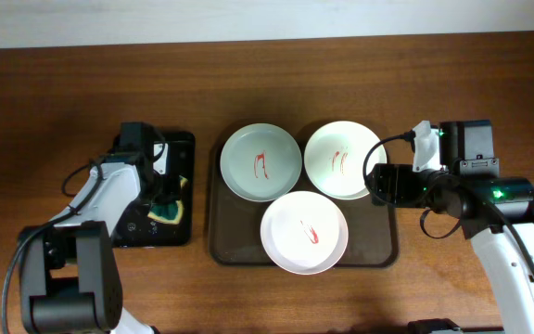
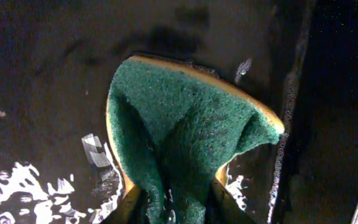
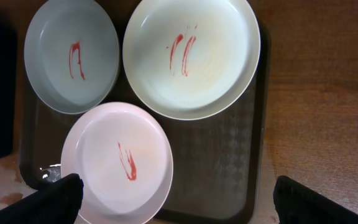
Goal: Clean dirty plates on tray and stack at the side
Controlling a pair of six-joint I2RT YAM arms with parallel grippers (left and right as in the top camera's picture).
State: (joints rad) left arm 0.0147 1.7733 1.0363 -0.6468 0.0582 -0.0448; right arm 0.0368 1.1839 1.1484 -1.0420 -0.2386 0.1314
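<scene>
Over the black tray [image 1: 184, 148] on the left, the left gripper [image 2: 176, 208] is clamped on the sponge [image 2: 191, 124]. It pinches the near end, so the green scouring face buckles into a fold, with yellow foam showing along the rim. The sponge fans out away from the wrist, its long axis running straight ahead of the camera, and wet glints show on the tray floor around it.

Across to the right gripper [image 3: 178, 190]: its fingers [image 3: 48, 199] are spread wide with nothing between them, poised at the right end of the brown tray [image 3: 222, 155]. That tray lies mid-table [image 1: 63, 83], long axis left to right.

On it sit three plates, all face up, each with red streaks running roughly front to back. The mint-green plate [image 1: 260, 162] is back left and a white plate [image 1: 343, 160] is back right, next to the gripper. A second white plate [image 1: 304, 232] sits in front between them, close against both.
</scene>
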